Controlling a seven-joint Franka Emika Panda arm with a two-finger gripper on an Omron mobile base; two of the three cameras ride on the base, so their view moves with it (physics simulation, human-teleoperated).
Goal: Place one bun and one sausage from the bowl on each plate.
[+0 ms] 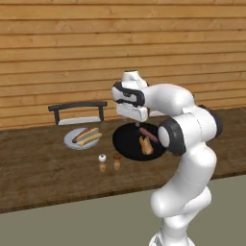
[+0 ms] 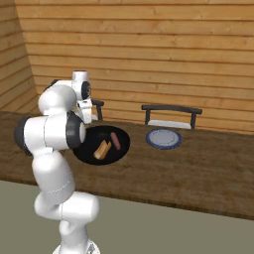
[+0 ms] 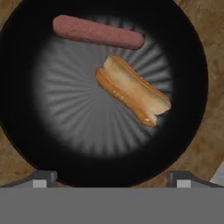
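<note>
The black bowl (image 1: 126, 141) (image 2: 89, 149) (image 3: 26, 109) sits on the wooden counter and holds one tan bun (image 1: 145, 146) (image 2: 103, 149) (image 3: 133, 91) and one reddish-brown sausage (image 1: 149, 135) (image 2: 115, 140) (image 3: 98, 33), lying apart. My gripper (image 1: 138, 124) (image 3: 113, 179) hangs open and empty straight above the bowl, looking down into it. To the bowl's left, a grey plate (image 1: 68, 139) carries a sausage (image 1: 80, 134) and a bun (image 1: 90, 139) side by side. Right of the bowl lies a second grey plate (image 2: 163, 139) with nothing on it.
Two small shakers (image 1: 102, 162) (image 1: 116, 161) stand on the counter just in front of the bowl's left side. Dark chair backs (image 1: 79, 113) (image 2: 171, 113) rise behind the counter against the wooden wall. The counter's front edge runs close to my base.
</note>
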